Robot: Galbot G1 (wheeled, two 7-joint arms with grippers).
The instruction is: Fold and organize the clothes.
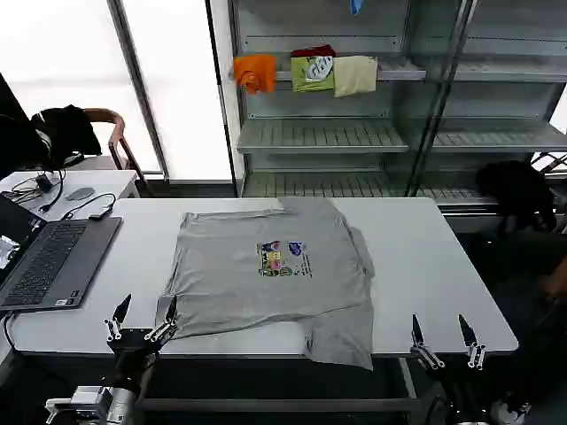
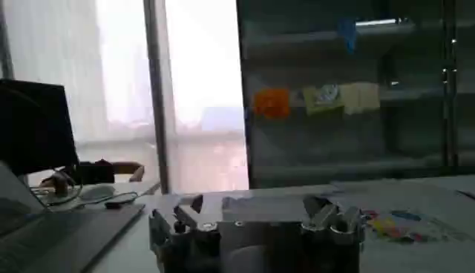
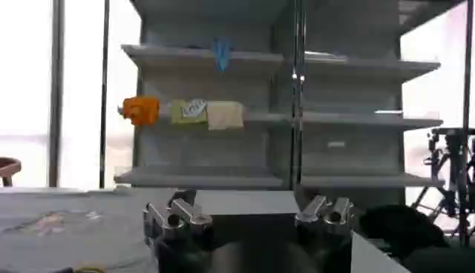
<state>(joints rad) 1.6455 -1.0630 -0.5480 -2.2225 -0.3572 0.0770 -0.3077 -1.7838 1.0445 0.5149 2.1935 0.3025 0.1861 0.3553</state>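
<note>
shirt (image 1: 270, 270) flat on table, not touching left fingers (image 1: 164, 329).

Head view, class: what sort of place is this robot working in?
Probably a lab or office test room, not a home. A white table holds a grey shirt beside an open laptop, with metal shelving and large windows behind.
</note>
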